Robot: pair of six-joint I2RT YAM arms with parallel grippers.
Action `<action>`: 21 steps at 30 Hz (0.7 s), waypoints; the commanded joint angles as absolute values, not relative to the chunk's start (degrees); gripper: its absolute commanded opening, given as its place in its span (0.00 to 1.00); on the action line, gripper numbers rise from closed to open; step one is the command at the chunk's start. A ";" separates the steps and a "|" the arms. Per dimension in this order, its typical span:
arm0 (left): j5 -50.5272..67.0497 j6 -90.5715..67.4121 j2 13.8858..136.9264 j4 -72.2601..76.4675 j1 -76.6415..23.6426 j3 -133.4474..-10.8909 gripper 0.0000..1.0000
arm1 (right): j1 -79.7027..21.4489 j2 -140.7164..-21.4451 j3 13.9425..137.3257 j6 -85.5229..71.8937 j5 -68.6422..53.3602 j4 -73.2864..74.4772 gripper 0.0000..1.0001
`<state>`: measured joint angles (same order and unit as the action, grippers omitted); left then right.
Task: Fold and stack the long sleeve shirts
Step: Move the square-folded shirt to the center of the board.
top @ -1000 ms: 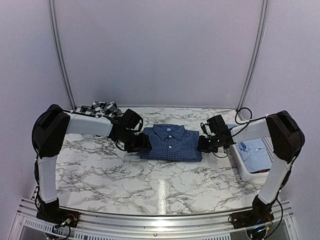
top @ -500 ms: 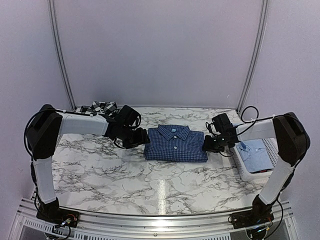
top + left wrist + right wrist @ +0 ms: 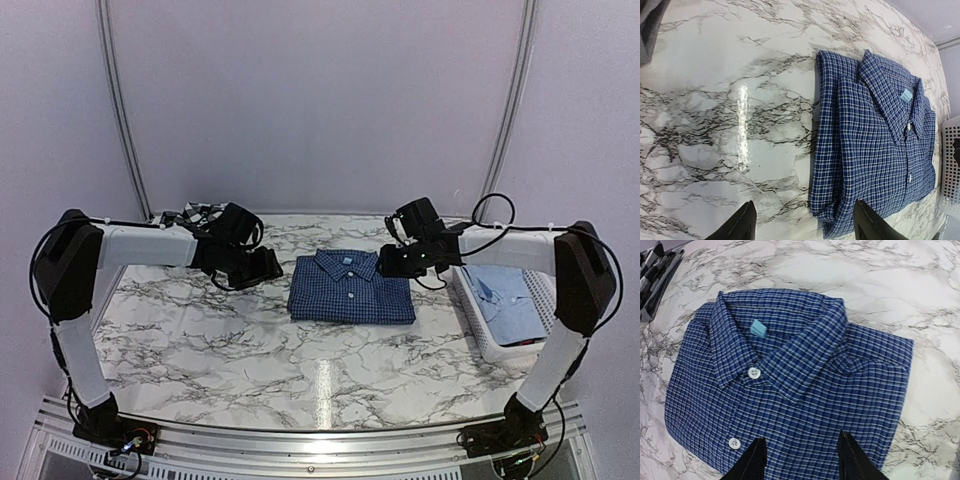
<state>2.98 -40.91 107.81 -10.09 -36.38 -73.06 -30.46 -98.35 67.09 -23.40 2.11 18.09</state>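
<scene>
Both claws had drawn off the folded dark blue shirt (image 3: 351,288) since a second earlier, when they sat against its left and right edges. At inspection, the left claw (image 3: 266,266) stood to the left of the shirt, apart from it and low over the table (image 3: 230,350). The left wrist view showed this claw (image 3: 802,227) with jaws apart and nothing between them, the shirt's (image 3: 875,145) left edge lying just ahead. The right claw (image 3: 390,262) had moved up and inward from the right edge and hung over the shirt's far right corner, beside the collar. In the right wrist view this claw (image 3: 804,462) had jaws parted, where they had been closed a second before. It gripped no cloth, and the shirt (image 3: 790,385) lay flat beneath it. The dark blue shirt was folded into a neat rectangle, collar toward the far side and button placket upward, near the middle of the table. It had shifted slightly to the right compared with its earlier position. The black-and-white plaid shirt (image 3: 196,214) lay bunched at the far left corner of the table, behind the left arm. The pale blue shirt (image 3: 503,298) lay inside the white basket (image 3: 478,330) at the right edge of the table.
</scene>
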 commanded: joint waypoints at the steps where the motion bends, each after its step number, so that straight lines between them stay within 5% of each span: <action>1: 0.36 -41.01 102.25 -8.94 -33.25 -69.80 0.68 | -34.16 -101.96 72.26 -23.38 3.11 20.08 0.45; 12: -6.36 -56.83 89.07 2.84 -18.03 -52.65 0.66 | -36.58 -102.42 72.67 -23.74 2.81 20.06 0.46; 21: -0.72 -63.20 96.53 14.54 -8.54 -53.44 0.65 | -36.61 -99.04 68.68 -23.99 3.35 19.45 0.48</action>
<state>-2.17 -60.14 93.34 7.60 -9.61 -51.20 -36.18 -102.43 69.84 -23.57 2.17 19.40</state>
